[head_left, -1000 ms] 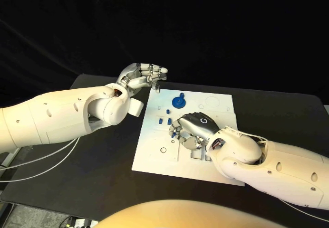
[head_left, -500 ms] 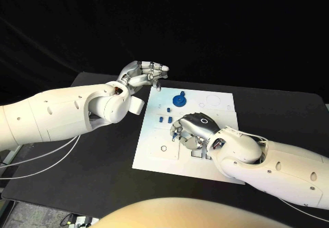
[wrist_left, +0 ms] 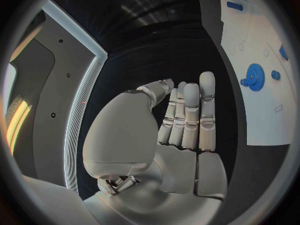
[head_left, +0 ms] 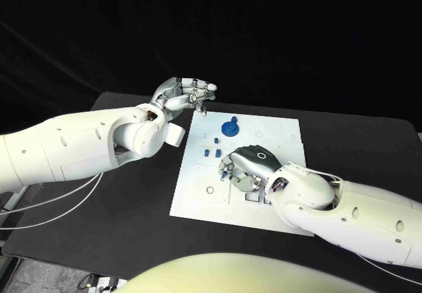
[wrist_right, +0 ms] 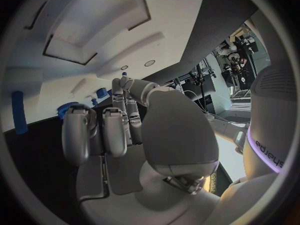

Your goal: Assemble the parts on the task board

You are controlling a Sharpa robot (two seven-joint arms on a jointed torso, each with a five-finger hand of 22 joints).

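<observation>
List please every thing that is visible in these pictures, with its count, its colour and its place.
table: one, black, under everything.
task board: one, white, in the middle of the table.
gear-shaped part: one, blue, on the far part of the board.
small parts: several, blue, on the board between the gear-shaped part and the right hand; exact count unclear.
cables: white, on the table under the left arm.
left hand: silver, fingers curled, above the board's far left corner.
right hand: silver, over the middle of the board, fingers down among the small parts.
</observation>
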